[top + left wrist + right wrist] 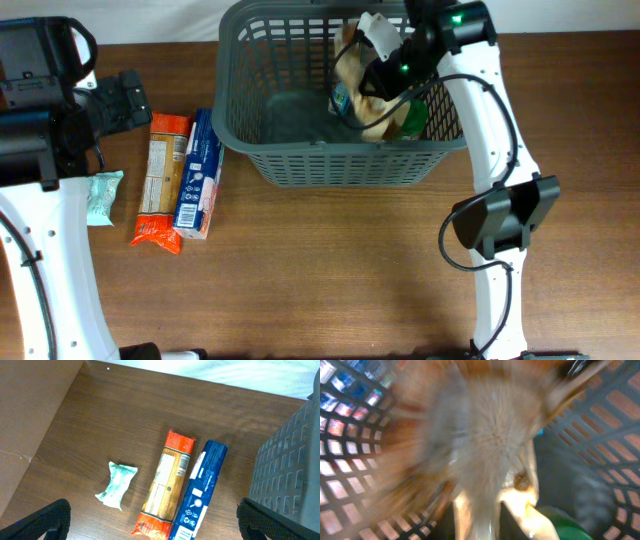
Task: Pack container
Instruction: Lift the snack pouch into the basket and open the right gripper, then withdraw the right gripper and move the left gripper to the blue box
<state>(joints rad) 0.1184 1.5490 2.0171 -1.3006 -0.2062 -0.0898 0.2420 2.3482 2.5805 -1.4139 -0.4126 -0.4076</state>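
The container (340, 165), a dark grey lattice basket, stands at the table's back middle; its corner shows in the left wrist view (287, 470). My right gripper (378, 72) reaches down inside it, shut on the top of a tan crinkly bag (350, 68). In the right wrist view that bag (490, 435) is blurred and fills the frame, its neck between my right gripper (485, 522) fingers. A green item (410, 118) lies on the basket floor beside it (565, 527). My left gripper (125, 100) hangs open and empty above the table, left of the basket (160, 527).
Left of the basket lie an orange pasta packet (162, 180) (170, 482), a blue box (200, 175) (202, 490) beside it, and a small mint pouch (103, 195) (117, 485). The right arm's base (500, 220) stands on the table's right side.
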